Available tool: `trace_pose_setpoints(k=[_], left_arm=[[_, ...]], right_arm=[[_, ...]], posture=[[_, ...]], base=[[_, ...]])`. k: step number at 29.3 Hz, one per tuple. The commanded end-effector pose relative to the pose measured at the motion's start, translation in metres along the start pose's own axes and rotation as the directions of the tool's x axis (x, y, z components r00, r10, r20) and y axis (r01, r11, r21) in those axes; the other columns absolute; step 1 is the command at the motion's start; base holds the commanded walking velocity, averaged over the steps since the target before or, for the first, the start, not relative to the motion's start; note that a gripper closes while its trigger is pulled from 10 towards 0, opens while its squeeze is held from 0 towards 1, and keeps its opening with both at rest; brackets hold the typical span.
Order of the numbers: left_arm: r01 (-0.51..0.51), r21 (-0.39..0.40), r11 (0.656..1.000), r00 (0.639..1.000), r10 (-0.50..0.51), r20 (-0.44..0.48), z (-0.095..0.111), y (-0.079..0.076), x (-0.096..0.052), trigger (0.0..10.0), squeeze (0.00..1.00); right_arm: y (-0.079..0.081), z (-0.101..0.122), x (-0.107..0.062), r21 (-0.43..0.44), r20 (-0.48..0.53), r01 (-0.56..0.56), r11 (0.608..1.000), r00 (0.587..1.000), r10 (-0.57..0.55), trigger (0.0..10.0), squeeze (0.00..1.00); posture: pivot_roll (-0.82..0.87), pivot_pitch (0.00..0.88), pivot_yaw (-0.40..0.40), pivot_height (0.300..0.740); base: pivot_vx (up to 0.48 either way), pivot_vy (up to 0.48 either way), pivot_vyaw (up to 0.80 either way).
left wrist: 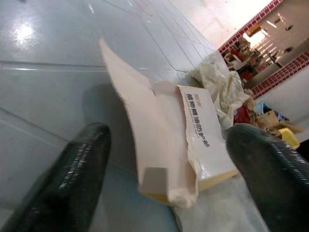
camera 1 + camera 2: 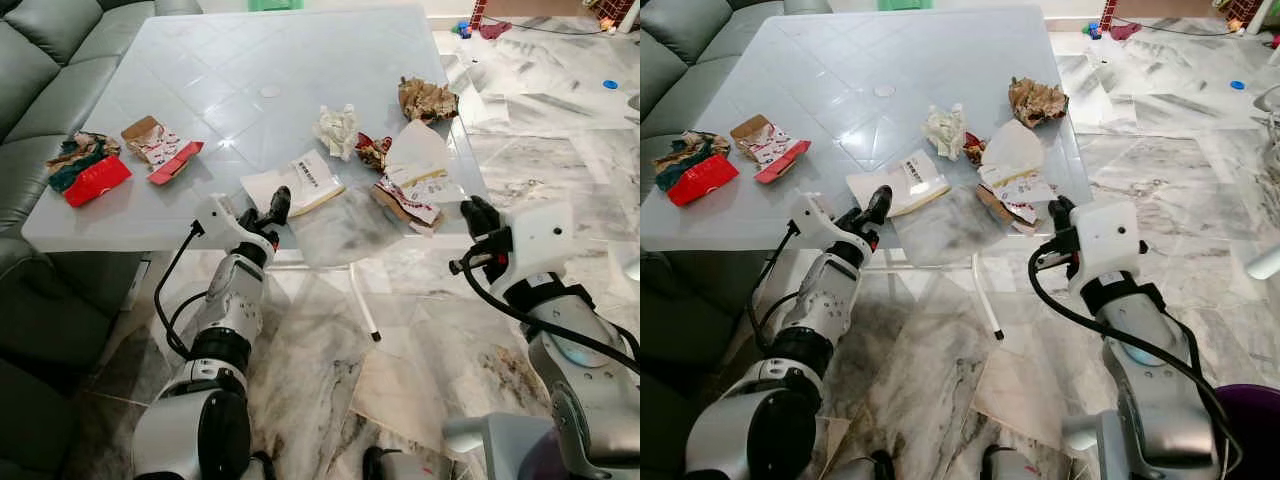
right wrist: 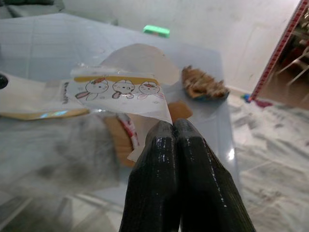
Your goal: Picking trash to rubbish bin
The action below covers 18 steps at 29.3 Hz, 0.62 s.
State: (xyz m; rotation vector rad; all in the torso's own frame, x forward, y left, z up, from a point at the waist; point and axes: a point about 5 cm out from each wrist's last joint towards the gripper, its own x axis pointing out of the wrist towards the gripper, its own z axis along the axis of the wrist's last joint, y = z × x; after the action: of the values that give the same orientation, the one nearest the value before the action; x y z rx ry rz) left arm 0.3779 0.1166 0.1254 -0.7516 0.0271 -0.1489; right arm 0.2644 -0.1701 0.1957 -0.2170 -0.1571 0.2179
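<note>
- While most trash sits on the table (image 2: 200,60), I've binned nothing.
- Left gripper (image 1: 169,159), fingers spread, frames the torn envelope (image 2: 296,183) at the near edge.
- Right gripper (image 3: 175,145) is pinched closed on a corner of the torn white bunny-print packaging.

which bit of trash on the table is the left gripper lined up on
The torn white envelope with printed black text, at the table's near edge. The left gripper has open fingers either side of it; the crumpled white paper and red boxes lie farther off.

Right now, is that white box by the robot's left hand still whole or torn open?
Torn open. The white box lies flat on the table, its flaps ragged and spread, between the open left end effector's fingers.
</note>
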Motion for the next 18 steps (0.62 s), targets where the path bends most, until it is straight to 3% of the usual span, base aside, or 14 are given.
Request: trace_pose_setpoints(k=[1, 8, 18], left_arm=[[-0.009, -0.046, 0.999, 0.998, 0.006, -0.061, -0.014, 0.001, -0.002, 0.0, 0.0], [0.046, -0.078, 0.996, 0.996, -0.052, -0.074, -0.019, -0.009, 0.002, 0.0, 0.0], [0.078, -0.105, 0.991, 0.992, -0.087, -0.087, -0.022, -0.013, 0.002, 0.0, 0.0]], right_arm=[[0.007, 0.007, -0.004, 0.016, 0.012, -0.045, 0.999, 0.999, 0.045, 10.0, 0.0], [0.012, 0.005, -0.017, 0.039, -0.026, -0.113, 0.993, 0.993, 0.114, 10.0, 0.0], [0.015, 0.005, -0.015, 0.054, -0.033, -0.11, 0.992, 0.993, 0.112, 10.0, 0.0]], posture=[[-0.33, 0.239, 0.015, 0.74], [-0.33, 0.241, 0.018, 0.74], [-0.32, 0.235, 0.023, 0.74]], base=[[0.0, 0.0, 0.0], [0.0, 0.0, 0.0], [0.0, 0.0, 0.0]])
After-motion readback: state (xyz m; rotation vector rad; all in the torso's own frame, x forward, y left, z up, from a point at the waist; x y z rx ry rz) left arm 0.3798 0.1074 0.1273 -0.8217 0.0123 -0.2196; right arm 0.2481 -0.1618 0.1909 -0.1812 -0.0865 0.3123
